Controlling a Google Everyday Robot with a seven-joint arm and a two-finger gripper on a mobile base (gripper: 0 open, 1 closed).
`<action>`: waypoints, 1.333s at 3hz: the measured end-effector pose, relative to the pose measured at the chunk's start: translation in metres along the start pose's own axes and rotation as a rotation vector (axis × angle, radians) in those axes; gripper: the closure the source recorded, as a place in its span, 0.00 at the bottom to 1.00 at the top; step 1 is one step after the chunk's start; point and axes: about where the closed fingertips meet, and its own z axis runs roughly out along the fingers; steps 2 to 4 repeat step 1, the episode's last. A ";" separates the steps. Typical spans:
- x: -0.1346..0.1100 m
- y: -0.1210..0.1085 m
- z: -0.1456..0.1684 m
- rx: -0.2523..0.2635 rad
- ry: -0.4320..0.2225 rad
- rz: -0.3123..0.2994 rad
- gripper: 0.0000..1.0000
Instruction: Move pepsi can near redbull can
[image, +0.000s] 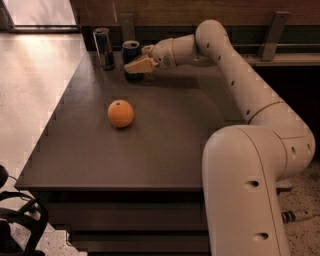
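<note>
The pepsi can (130, 50), wide and dark blue with a silver top, stands upright at the far left of the dark table (165, 145). The redbull can (103, 47), slim and silvery blue, stands upright just left of it with a small gap between them. My gripper (142, 59) reaches in from the right, its tan fingers (139, 65) open at the pepsi can's right and front side. The can's middle part is hidden behind the front finger.
An orange (120, 113) lies on the table nearer to me, left of centre. A wooden wall with a metal rail (272, 45) runs behind the table. The table's left edge (60, 107) drops to a light floor.
</note>
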 end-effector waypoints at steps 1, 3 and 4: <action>0.000 0.001 0.003 -0.004 0.000 0.001 0.01; 0.000 0.001 0.003 -0.004 0.000 0.001 0.01; 0.000 0.001 0.003 -0.004 0.000 0.001 0.01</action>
